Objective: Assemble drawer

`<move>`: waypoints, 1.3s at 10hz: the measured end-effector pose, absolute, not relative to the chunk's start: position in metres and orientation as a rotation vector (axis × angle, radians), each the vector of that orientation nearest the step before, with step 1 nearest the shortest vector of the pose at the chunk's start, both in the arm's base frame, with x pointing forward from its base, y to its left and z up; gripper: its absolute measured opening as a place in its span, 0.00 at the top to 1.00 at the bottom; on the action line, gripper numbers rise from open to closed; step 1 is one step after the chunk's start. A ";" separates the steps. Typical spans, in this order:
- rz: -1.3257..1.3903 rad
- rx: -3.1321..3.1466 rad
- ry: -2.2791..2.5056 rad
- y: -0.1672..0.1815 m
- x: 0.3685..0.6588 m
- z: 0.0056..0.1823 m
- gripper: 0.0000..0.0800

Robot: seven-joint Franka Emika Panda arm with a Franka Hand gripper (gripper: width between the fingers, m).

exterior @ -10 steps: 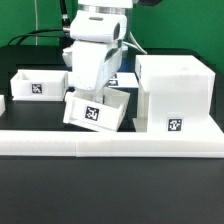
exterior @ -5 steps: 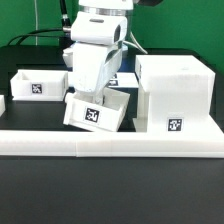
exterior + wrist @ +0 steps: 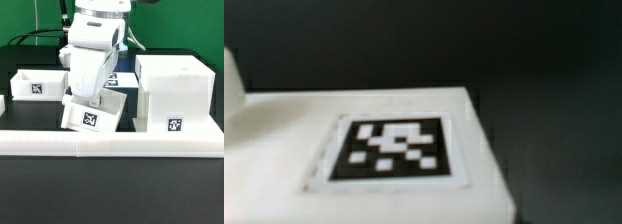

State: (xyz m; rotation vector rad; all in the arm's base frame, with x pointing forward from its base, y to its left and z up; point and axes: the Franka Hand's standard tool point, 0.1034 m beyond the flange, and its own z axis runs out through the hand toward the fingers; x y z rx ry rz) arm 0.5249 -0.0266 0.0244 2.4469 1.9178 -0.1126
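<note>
My gripper (image 3: 95, 100) reaches down into a small open-top white drawer box (image 3: 108, 116) and is shut on its wall. The box hangs tilted, its tagged front facing the camera, just to the exterior view's left of the large white cube-like casing (image 3: 175, 90). A second small drawer box (image 3: 40, 88) stands on the table at the exterior view's left. The wrist view shows only a blurred white face of the held box (image 3: 287, 140) with its black-and-white tag (image 3: 393, 150). My fingers do not show there.
A long low white L-shaped rail (image 3: 110, 142) runs across the front of the table, close below the held box and the casing. The marker board (image 3: 126, 79) lies flat behind the arm. Black cables hang at the back.
The arm has leaned toward the exterior view's left. The held box has shifted slightly left and down with it, and tilts a bit more.
</note>
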 end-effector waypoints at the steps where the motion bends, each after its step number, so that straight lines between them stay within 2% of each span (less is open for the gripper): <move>1: -0.111 2.447 1.922 -0.031 0.525 0.024 0.95; 5: -0.009 2.502 1.973 -0.048 0.525 0.025 0.95; 8: 0.116 2.554 2.001 -0.077 0.522 0.024 0.95; 10: 0.140 2.516 2.076 -0.061 0.524 0.018 0.95; 13: 0.133 2.529 2.066 -0.063 0.521 0.017 0.95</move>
